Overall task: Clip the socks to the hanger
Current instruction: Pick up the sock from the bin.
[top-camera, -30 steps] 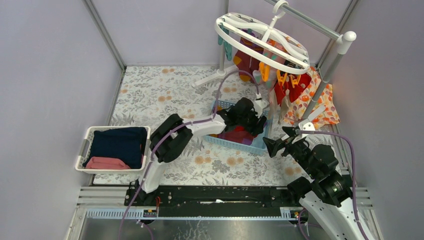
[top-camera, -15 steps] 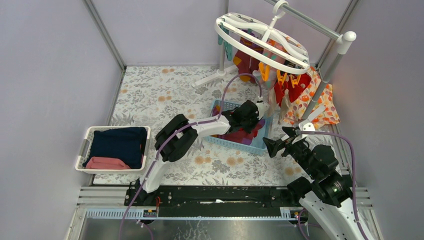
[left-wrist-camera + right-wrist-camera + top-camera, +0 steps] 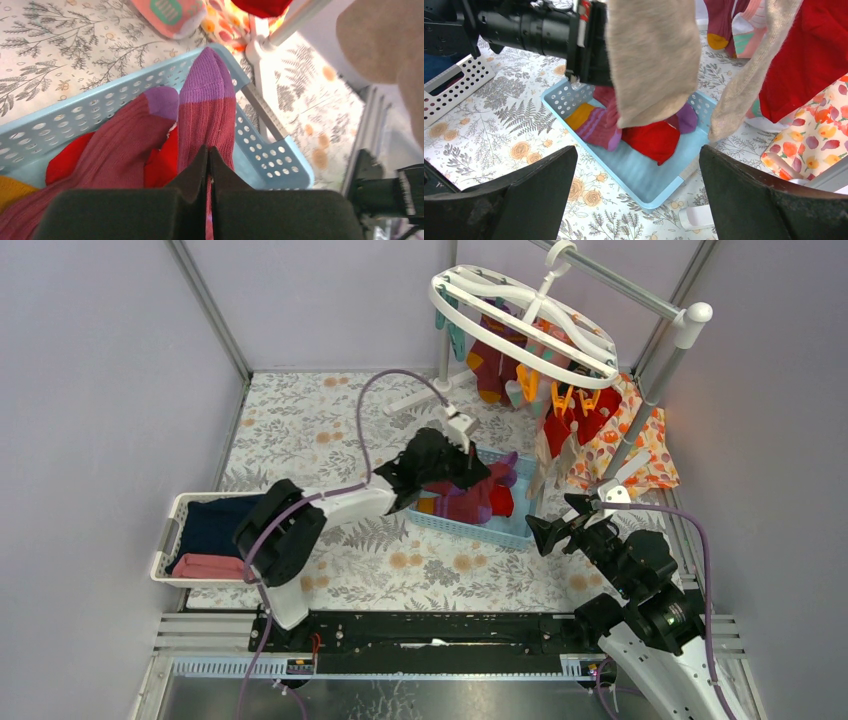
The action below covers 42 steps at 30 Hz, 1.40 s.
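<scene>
- R gripper: near right, hovering. My jaws are wide apart and hold nothing.
- Basket: mid-table, just left of R gripper, w/ red and maroon socks piled inside.
- L gripper: over the basket. My pads are pressed together w/ a thin strip of the maroon sock pinched between them. Its purple toe reaches the basket's far corner; touching or just above, can't tell.
- Risk: my hold looks like a thin fold only, so the sock may slip out on the lift. The toe may also catch the rim, or drag the neighbouring maroon sock along.
- Beige sock: hangs low beyond the basket and could snag the carry.
- Hanger: far right on the rack, several socks clipped. Can't tell which clips are free.
</scene>
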### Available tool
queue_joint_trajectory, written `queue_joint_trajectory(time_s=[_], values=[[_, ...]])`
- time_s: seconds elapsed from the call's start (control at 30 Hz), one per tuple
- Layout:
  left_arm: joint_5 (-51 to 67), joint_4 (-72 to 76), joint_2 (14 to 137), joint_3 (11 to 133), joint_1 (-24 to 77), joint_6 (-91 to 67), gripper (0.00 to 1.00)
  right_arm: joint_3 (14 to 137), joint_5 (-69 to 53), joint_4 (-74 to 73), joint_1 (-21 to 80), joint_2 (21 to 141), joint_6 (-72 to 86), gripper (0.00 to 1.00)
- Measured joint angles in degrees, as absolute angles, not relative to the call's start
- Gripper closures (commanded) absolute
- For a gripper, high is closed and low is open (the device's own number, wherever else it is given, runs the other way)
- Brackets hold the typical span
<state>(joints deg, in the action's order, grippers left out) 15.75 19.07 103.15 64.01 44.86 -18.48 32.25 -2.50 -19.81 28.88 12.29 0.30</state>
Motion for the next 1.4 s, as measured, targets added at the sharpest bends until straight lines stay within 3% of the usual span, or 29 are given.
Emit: queue_joint_trajectory(time_s=[0.2,0.43,0.67,0.93,1.2,1.4], values=[[21.91,35.07,99.11,52.75,38.26,-30.85,1.0,32.25,-2.5,-19.81,28.88,12.21,0.3,0.0],[16.8,39.83,97.43,47.33,32.6,-38.87,1.0,32.25,-2.5,-19.81,28.88,12.21,0.3,0.0],[21.43,53.89,96.64,45.19,30.87,-39.75,1.0,32.25,-3.44,-19.84,28.88,13.47,0.32,0.0],[30.65,78.85,91.13,33.58,31.14,-33.12,1.0,32.34,-9.08,-19.79,28.88,15.79,0.4,0.0],[34.61,84.64,89.32,33.32,34.15,-31.83,1.0,36.01,-14.52,-19.59,28.88,22.63,0.75,0.0],[28.4,85.36,86.65,34.94,35.09,-39.92,1.0,36.51,-17.47,-14.9,28.88,25.8,1.19,0.0]])
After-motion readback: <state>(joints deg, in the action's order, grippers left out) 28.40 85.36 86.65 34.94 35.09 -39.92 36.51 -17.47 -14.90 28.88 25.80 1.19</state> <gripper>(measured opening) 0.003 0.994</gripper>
